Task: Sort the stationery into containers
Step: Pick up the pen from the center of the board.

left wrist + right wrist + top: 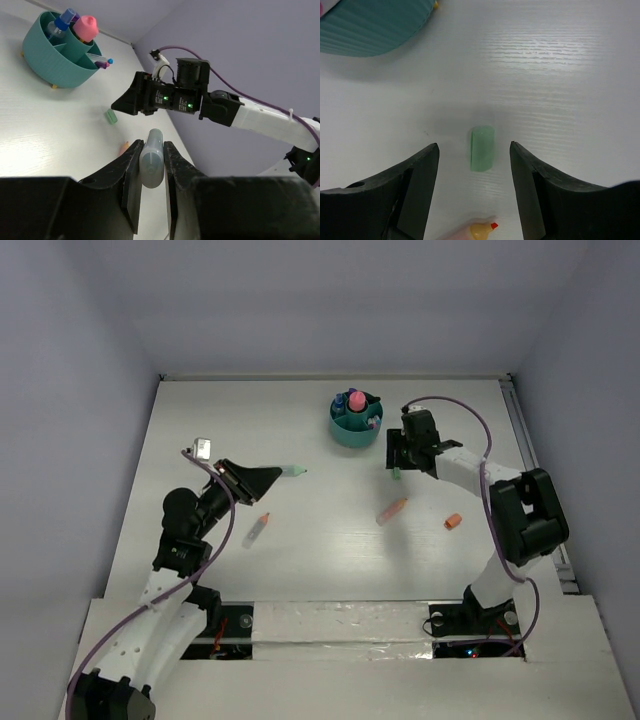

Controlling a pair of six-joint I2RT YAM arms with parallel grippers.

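The teal organiser stands at the back centre with a pink item, a blue-capped bottle and pens in it. My left gripper is shut on a pale green highlighter, held above the table left of the organiser; the highlighter sits between the fingers in the left wrist view. My right gripper is open just over a small green cap, which lies between its fingers in the right wrist view. An orange highlighter, an orange cap and a clear orange-capped pen lie on the table.
The organiser's wall is close to the upper left of my right gripper. The orange highlighter's tip lies just in front of the green cap. White walls enclose the table; a rail runs along the right edge.
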